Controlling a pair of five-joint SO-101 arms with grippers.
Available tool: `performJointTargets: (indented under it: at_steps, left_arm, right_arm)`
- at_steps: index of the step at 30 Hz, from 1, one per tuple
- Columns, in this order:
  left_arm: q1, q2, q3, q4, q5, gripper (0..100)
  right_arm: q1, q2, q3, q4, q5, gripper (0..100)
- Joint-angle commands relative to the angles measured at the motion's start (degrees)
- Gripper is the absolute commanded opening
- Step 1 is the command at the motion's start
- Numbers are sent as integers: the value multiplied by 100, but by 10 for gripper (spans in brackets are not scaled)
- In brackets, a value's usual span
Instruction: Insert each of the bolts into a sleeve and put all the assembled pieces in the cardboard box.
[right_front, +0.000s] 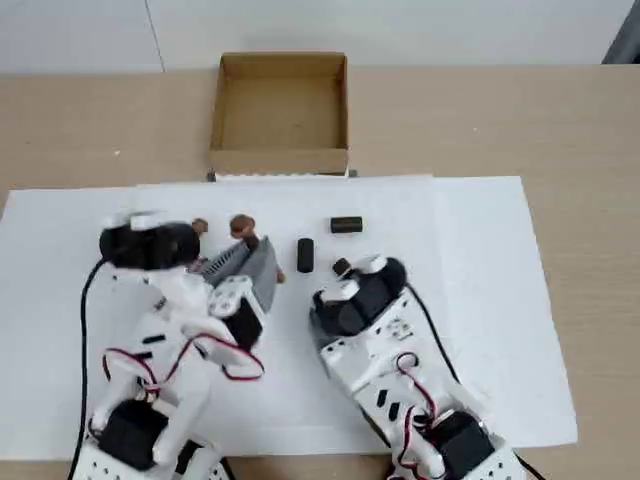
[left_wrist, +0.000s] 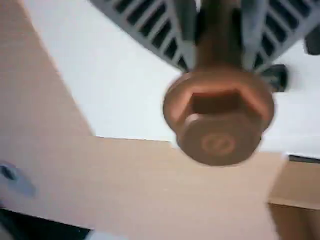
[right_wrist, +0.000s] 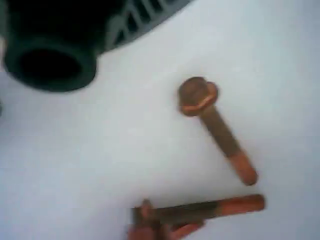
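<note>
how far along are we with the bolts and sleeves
Nothing is finished: the cardboard box is empty. In hand: the left gripper holds a bolt, the right gripper a sleeve, not yet joined. Left: two loose sleeves and two loose bolts on the white paper to pair up and box.

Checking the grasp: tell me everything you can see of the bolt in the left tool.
The bolt is copper-brown, metal by its look, with a flanged hexagonal head and a shank. The left tool is shut on the shank between grey slotted fingers; the head sticks out past them, over the white sheet, short of the cardboard box.
</note>
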Motion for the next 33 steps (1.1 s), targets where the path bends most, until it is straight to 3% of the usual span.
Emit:
performJointTargets:
  at_steps: [1, 13, 33]
  left_arm:
    - [149, -598, 101, -158, 53, 6]
    - [167, -1204, 409, -123, 53, 6]
    - [589, -1213, 901, -141, 53, 6]
  right_arm:
    - [-286, -233, 105, -154, 123, 3]
    - [-391, -259, 167, -936, 985, 3]
    - [-391, -259, 123, -1244, 1081, 3]
